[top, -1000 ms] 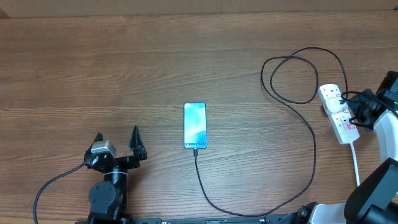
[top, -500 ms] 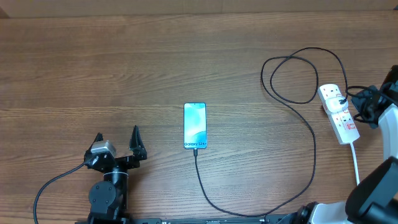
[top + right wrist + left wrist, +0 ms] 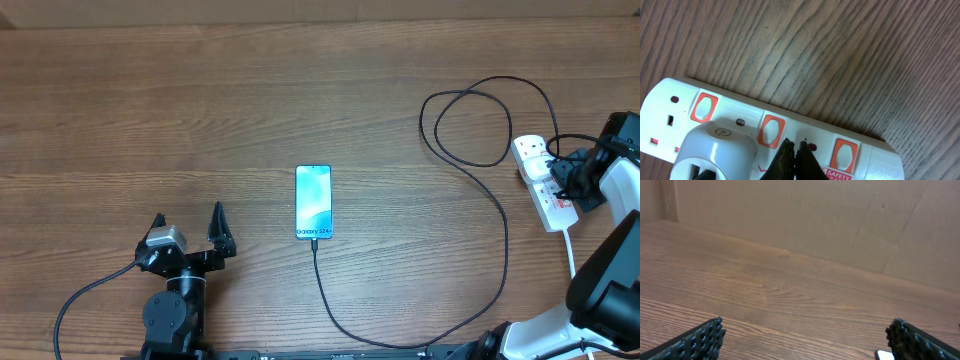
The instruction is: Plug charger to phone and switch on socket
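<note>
Pressing wants one blunt point, so the right pincer [image 3: 794, 149] is pinched closed beside a rocker switch [image 3: 771, 131] on the power strip [image 3: 879, 156]; the left pincer [image 3: 187, 228] idles wide apart.

At left gripper [image 3: 188, 228]: fingers spread wide, bare table [image 3: 790, 280] between them and ahead, open up to the cardboard wall [image 3: 790, 220]. phone [image 3: 313, 202] lies off the right finger's outer side, apart from it; charger [image 3: 507, 240] trails from the phone's near end.

At right gripper [image 3: 793, 149]: fingers pinched together over the socket [image 3: 740, 109], tips between two red-framed switches [image 3: 771, 131]. White plug block [image 3: 715, 150] crowds just left of the tips. Past the socket's far edge, open wood.
</note>
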